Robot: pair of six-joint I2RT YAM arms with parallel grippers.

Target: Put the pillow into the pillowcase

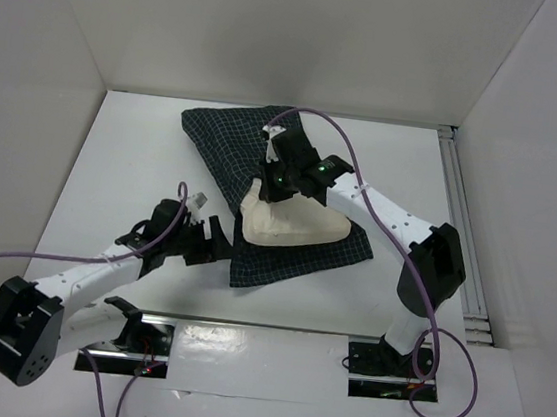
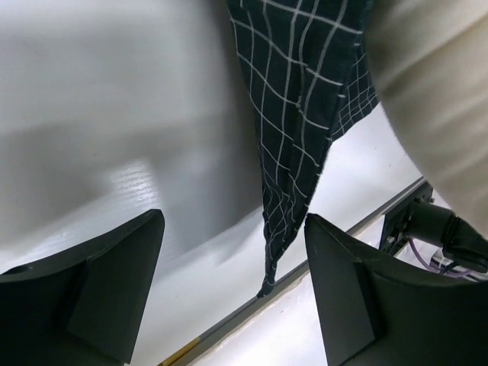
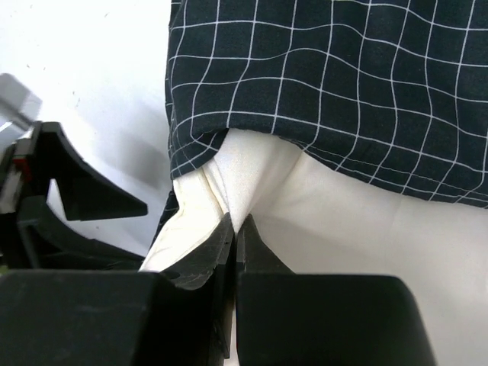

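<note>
Step in hand: feeding the pillow (image 1: 292,222) into the pillowcase (image 1: 230,148), mid-counter. The pillow is partly inside, its cream near end bare.

Right gripper (image 3: 235,229): fingers pressed together, pinching a pillow fold at the case mouth.

Left gripper (image 1: 216,245): fingers spread, empty, just beside the case's near-left hem.

Next, probably: left takes the hem, right pushes the pillow deeper.

Counter (image 1: 124,151) white and glossy, with plain white walls (image 1: 279,27) around it.

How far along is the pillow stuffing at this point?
Partly done: one end of the pillow sits under the pillowcase hem. In hand: the right jaws pinch the pillow; the left jaws stand open by the case's edge. To do: most of the pillow lies outside.
</note>
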